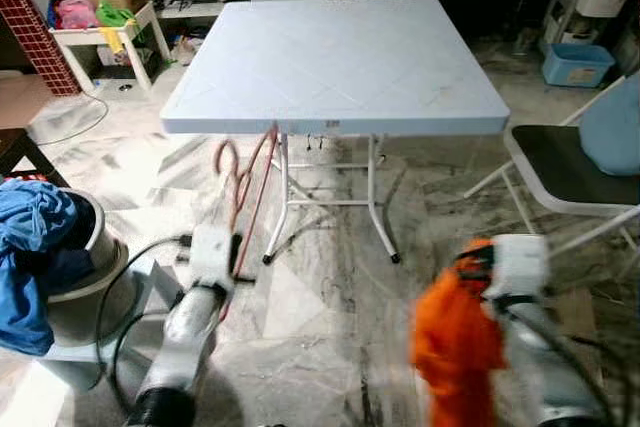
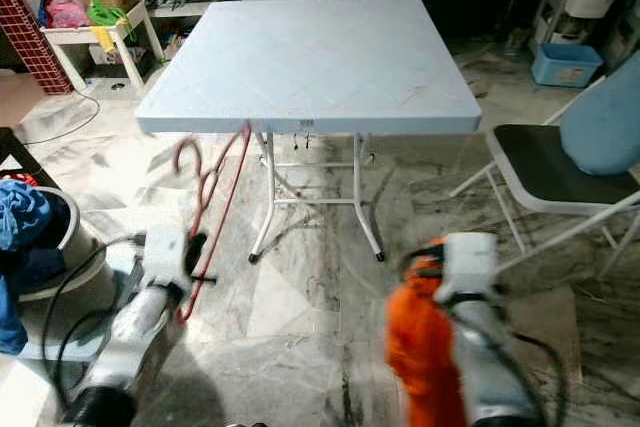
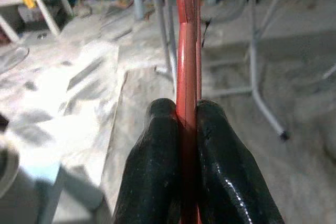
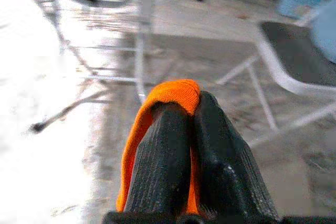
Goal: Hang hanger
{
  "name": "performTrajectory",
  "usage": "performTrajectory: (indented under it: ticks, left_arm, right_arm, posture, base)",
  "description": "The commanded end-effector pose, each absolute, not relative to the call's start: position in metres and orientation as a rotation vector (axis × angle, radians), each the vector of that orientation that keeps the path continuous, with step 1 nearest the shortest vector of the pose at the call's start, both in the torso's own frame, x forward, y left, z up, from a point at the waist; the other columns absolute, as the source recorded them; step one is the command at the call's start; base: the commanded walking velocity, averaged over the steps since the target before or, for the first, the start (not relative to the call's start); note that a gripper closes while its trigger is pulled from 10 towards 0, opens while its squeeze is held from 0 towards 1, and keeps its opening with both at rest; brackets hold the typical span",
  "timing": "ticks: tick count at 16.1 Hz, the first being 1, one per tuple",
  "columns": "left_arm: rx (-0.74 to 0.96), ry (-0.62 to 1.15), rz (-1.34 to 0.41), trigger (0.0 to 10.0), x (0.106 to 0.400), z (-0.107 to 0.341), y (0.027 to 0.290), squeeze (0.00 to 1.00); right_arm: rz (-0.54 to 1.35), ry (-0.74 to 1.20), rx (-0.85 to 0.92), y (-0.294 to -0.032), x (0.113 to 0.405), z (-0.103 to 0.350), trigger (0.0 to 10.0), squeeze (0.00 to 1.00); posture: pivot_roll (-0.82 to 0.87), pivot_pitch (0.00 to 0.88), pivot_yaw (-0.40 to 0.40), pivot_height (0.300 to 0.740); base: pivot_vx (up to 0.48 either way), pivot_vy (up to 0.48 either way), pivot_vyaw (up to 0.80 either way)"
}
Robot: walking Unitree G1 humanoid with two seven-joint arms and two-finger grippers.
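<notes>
A thin red hanger (image 1: 243, 179) rises from my left gripper (image 1: 236, 247), its hook reaching up beside the near edge of the white folding table (image 1: 335, 57). In the left wrist view both black fingers (image 3: 157, 171) are pressed shut on the red hanger (image 3: 187, 51). My right gripper (image 1: 470, 262) is low at the right front, shut on an orange cloth (image 1: 455, 342) that hangs down beside the arm. The right wrist view shows the orange cloth (image 4: 173, 93) pinched between the fingers (image 4: 220, 166).
A laundry basket with blue clothes (image 1: 35, 247) stands at my left. A folding chair (image 1: 565, 172) with a blue cushion is at the right. Beyond the table are a small white side table (image 1: 105, 37) with clutter, a blue bin (image 1: 578, 64) and shelves. Marble floor lies ahead.
</notes>
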State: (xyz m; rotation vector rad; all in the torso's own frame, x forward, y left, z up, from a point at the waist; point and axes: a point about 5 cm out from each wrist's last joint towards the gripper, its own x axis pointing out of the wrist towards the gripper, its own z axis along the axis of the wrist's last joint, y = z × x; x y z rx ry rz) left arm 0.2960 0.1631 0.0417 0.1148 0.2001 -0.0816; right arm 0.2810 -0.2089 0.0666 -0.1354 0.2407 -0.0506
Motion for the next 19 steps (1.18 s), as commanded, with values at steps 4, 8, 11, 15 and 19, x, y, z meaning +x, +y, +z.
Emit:
performTrajectory:
  ticks: [4, 8, 11, 15, 19]
  left_arm:
    - [0.224, 0.214, -0.325, 10.0, 0.291, 0.048, 0.157, 0.0]
    - [0.133, 0.226, -0.336, 10.0, 0.283, 0.04, 0.137, 0.0]
    - [0.111, 0.319, -0.192, 10.0, 0.274, 0.011, 0.154, 0.0]
    - [0.117, 0.402, -0.158, 10.0, 0.262, -0.009, 0.176, 0.0]
    - [0.057, 0.385, -0.16, 10.0, 0.261, -0.009, 0.185, 0.0]
  right_arm:
    - [0.153, 0.186, -0.189, -0.164, 0.28, 0.075, 0.0, 0.0]
    - [0.085, 0.185, -0.052, -0.151, 0.281, 0.068, 0.0, 0.0]
    - [-0.01, 0.174, -0.082, -0.173, 0.282, 0.056, 0.0, 0.0]
    - [-0.133, 0.237, -0.107, -0.208, 0.269, 0.036, 0.0, 0.0]
    - [-0.128, 0.206, -0.086, -0.206, 0.263, 0.037, 0.0, 0.0]
  posture:
    - [-0.06, 0.0, 0.03, 0.74]
    - [-0.06, 0.0, 0.038, 0.74]
    - [-0.05, 0.0, 0.028, 0.74]
    - [-0.05, 0.0, 0.013, 0.74]
    - [-0.03, 0.0, 0.015, 0.74]
  base:
    - [0.0, 0.0, 0.0]
    - [0.0, 0.0, 0.0]
    - [0.0, 0.0, 0.0]
    - [0.0, 0.0, 0.0]
    - [0.0, 0.0, 0.0]
